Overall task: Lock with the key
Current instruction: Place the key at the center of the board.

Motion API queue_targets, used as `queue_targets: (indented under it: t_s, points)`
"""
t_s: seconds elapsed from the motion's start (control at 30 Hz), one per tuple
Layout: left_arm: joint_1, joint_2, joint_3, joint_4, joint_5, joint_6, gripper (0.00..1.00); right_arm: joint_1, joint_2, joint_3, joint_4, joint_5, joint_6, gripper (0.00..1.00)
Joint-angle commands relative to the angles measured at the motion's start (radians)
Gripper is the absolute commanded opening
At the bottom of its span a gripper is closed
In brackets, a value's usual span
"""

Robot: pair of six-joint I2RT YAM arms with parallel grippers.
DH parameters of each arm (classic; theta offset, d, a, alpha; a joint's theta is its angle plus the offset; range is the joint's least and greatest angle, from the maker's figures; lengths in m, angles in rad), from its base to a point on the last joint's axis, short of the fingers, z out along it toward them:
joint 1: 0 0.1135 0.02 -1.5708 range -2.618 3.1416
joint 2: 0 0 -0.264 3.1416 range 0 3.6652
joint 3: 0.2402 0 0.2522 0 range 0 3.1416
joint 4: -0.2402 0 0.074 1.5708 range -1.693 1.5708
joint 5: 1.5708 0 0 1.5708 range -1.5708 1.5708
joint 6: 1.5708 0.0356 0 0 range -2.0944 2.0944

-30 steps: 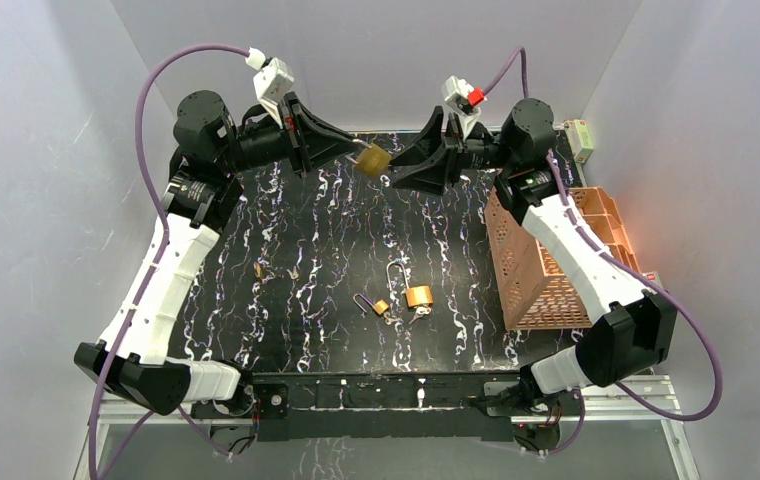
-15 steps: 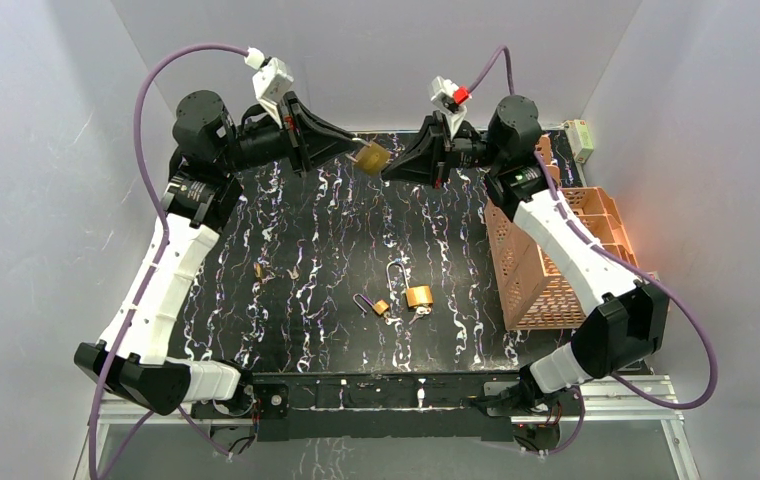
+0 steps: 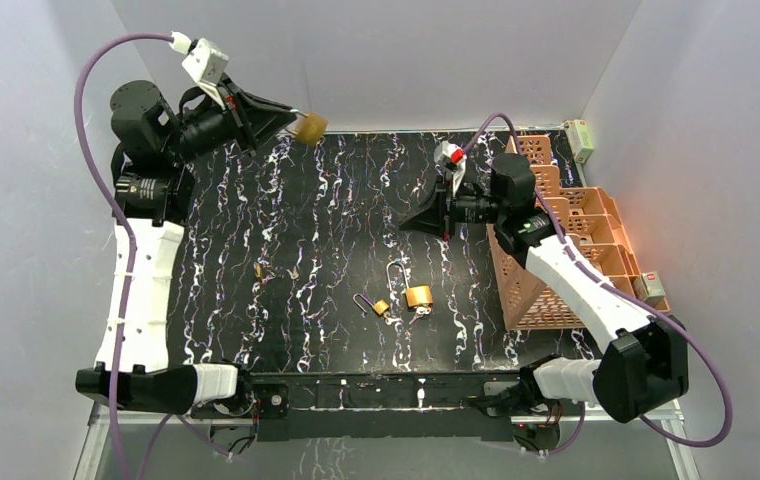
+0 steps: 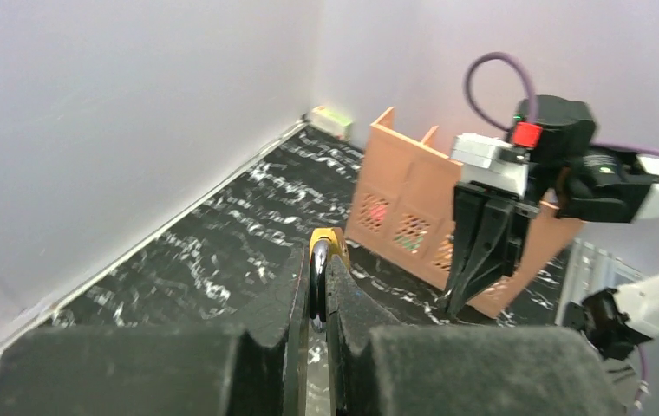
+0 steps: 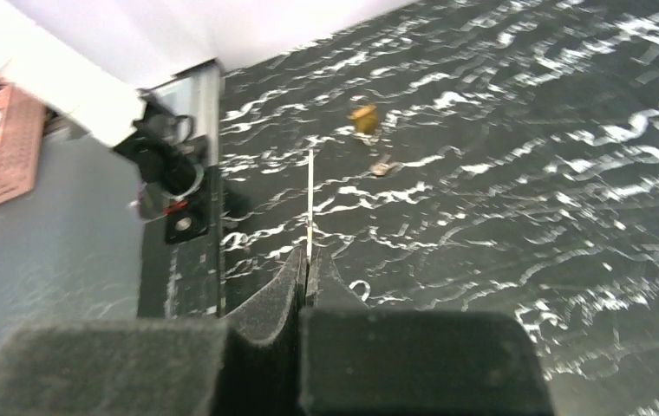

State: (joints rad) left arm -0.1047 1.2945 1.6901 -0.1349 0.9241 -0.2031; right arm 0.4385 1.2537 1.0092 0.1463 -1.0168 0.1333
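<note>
At the upper left of the overhead view the left hand is raised well above the black marbled worktop, clenched on a brass padlock. Its wrist camera shows the lock's shackle pinched edge-on between the two fingers. On the worktop, left of centre, lie a tiny brass piece and a paler bit just beside it, both too small to name. Near the middle sit a small brass padlock with its shackle swung open and, just to its right, a larger brass padlock with its shackle standing up. Above these, right of centre, the right hand hangs over the worktop, clamped tight on the key, which shows in its wrist view only as a thin strip sticking out from between the fingertips. At the right edge stands an orange perforated basket, beside the right arm.
</note>
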Motion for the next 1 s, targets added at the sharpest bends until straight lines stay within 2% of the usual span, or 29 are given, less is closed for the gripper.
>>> queue_targets:
  t_s: [0.0, 0.1, 0.17, 0.23, 0.37, 0.5, 0.57, 0.77, 0.97]
  points:
    - [0.023, -0.058, -0.011, -0.18, -0.187, 0.129, 0.0, 0.066, -0.026, 0.051, -0.11, 0.278, -0.076, 0.0]
    - [0.023, -0.078, -0.114, -0.278, -0.444, 0.182, 0.0, 0.312, 0.079, 0.162, -0.22, 0.647, -0.162, 0.0]
    - [0.024, -0.089, -0.203, -0.285, -0.565, 0.176, 0.0, 0.432, 0.202, 0.25, -0.259, 0.811, -0.172, 0.0]
    - [0.026, -0.093, -0.299, -0.277, -0.638, 0.166, 0.0, 0.505, 0.357, 0.369, -0.31, 0.922, -0.159, 0.0]
    - [0.055, -0.058, -0.413, -0.26, -0.777, 0.123, 0.0, 0.577, 0.64, 0.646, -0.413, 1.051, -0.141, 0.0]
    - [0.102, -0.036, -0.503, -0.199, -0.834, 0.082, 0.0, 0.598, 0.836, 0.868, -0.461, 1.095, -0.1, 0.0]
    - [0.136, -0.034, -0.549, -0.163, -0.864, 0.067, 0.0, 0.598, 0.9, 0.923, -0.464, 1.085, -0.096, 0.0]
    - [0.165, -0.007, -0.63, -0.115, -0.858, 0.034, 0.0, 0.597, 1.05, 0.982, -0.44, 1.095, -0.086, 0.0]
    - [0.165, -0.011, -0.718, -0.049, -0.87, 0.055, 0.0, 0.597, 1.134, 1.016, -0.39, 1.092, -0.057, 0.0]
